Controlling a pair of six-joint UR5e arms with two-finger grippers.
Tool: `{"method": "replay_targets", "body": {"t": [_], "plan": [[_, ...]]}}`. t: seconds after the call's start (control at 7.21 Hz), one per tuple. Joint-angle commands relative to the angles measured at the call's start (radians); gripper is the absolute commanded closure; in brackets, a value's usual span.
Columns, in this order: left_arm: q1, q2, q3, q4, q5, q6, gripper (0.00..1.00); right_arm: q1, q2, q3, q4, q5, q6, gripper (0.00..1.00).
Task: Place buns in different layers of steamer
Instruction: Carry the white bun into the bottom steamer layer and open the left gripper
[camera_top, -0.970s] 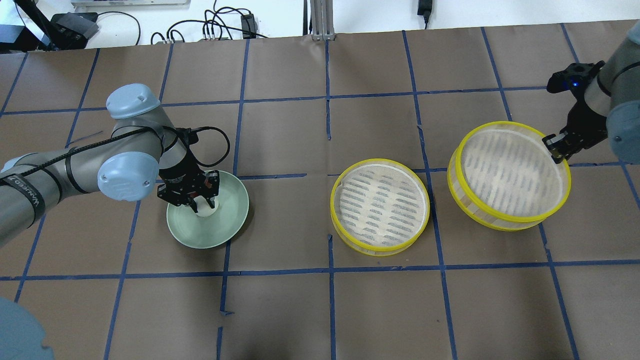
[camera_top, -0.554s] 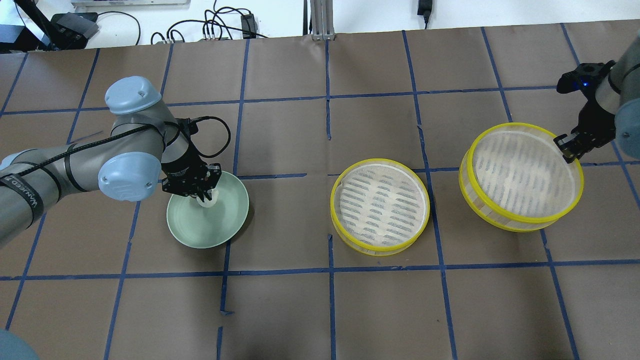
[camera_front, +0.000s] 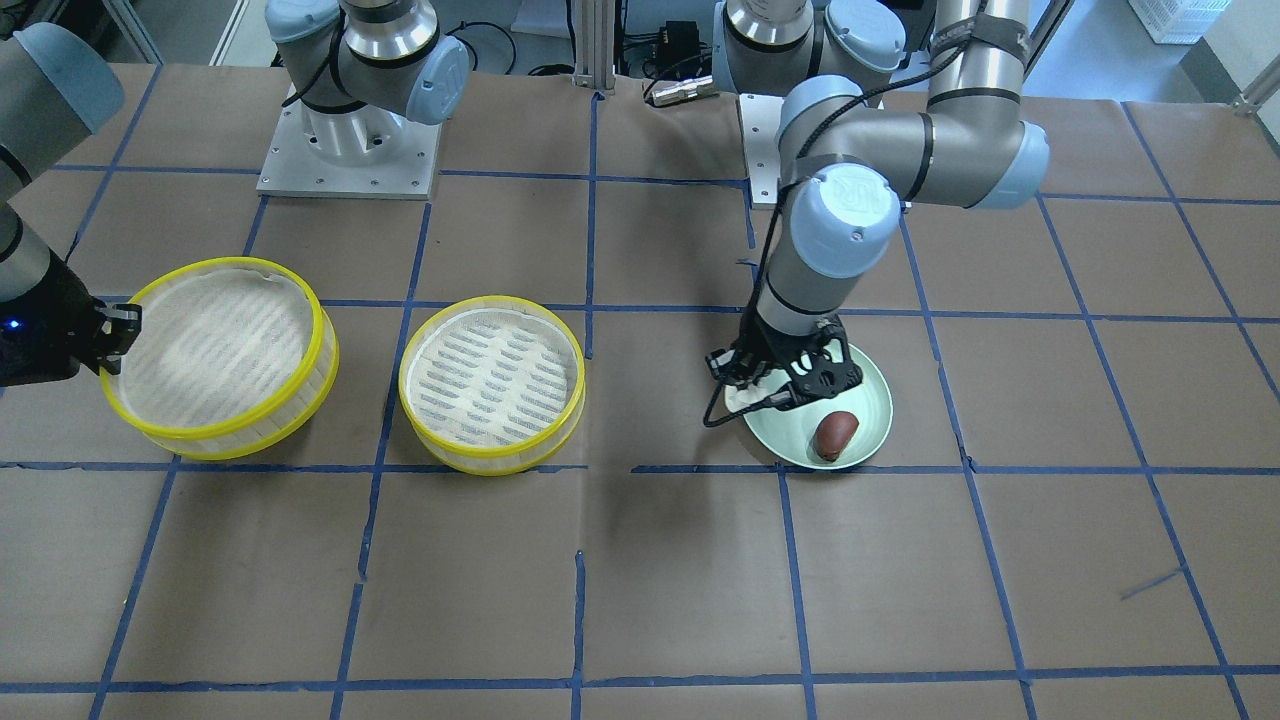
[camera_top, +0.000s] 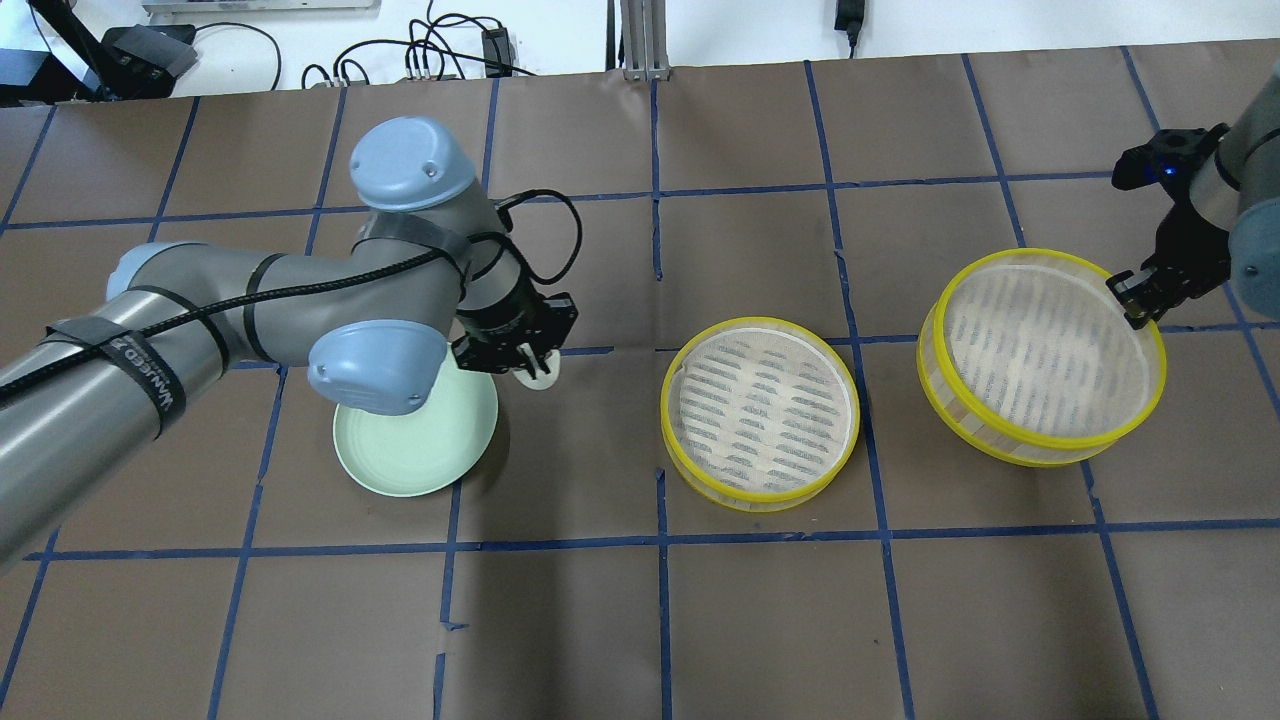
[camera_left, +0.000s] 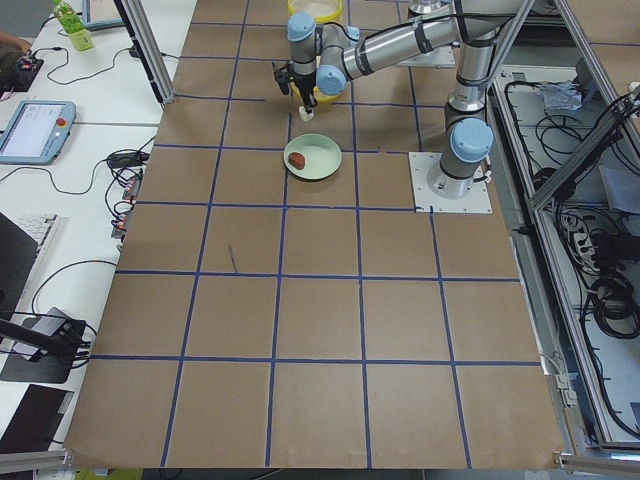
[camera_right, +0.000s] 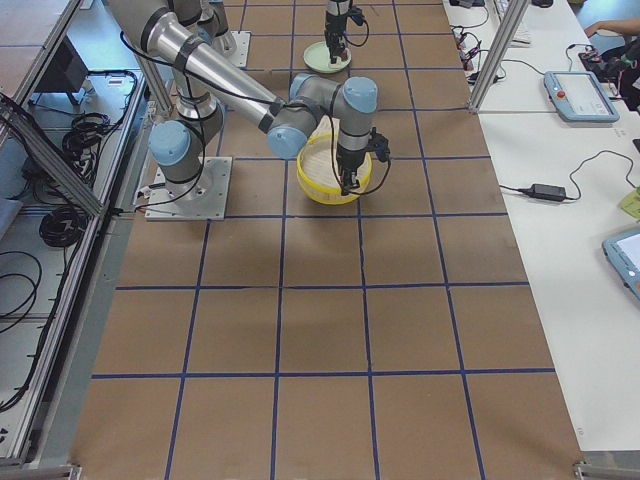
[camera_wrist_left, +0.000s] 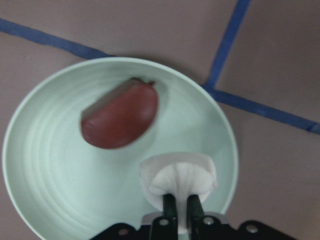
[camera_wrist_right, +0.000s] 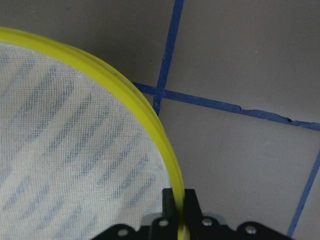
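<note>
Bare worktop (camera_top: 580, 440) between green plate (camera_top: 400, 465) and centre tray (camera_top: 664, 420) is open for the left tool (camera_top: 530, 370), clamped on the white bun (camera_wrist_left: 180, 172); centre tray is unobstructed from above, only a narrow gap to the right tray (camera_top: 1040, 256), whose outer rim the right tool (camera_top: 1130, 295) pinches; left arm (camera_top: 250, 300) overhangs the plate.

This is a robotics lab. The table (camera_left: 320, 330), papered brown, is gridded with blue tape (camera_left: 300, 207). Beside it lie teach pendants (camera_left: 35, 130), cables (camera_left: 600, 300) and aluminium framing (camera_left: 143, 50).
</note>
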Motion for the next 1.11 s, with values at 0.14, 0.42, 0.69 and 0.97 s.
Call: {"method": "replay_targets", "body": {"t": [0.14, 0.42, 0.69, 0.97], "plan": [[-0.176, -0.043, 0.086, 0.012, -0.088, -0.275, 1.00, 0.002, -0.002, 0.003, 0.001, -0.001, 0.002, 0.92], [-0.232, -0.110, 0.088, 0.157, -0.104, -0.376, 0.89, 0.002, -0.002, 0.003, 0.001, -0.004, 0.000, 0.92], [-0.259, -0.129, 0.088, 0.173, -0.102, -0.388, 0.00, 0.003, -0.002, 0.003, 0.000, -0.005, 0.002, 0.93], [-0.258, -0.113, 0.097, 0.214, -0.078, -0.307, 0.02, 0.009, -0.005, 0.003, 0.006, -0.003, 0.005, 0.94]]}}
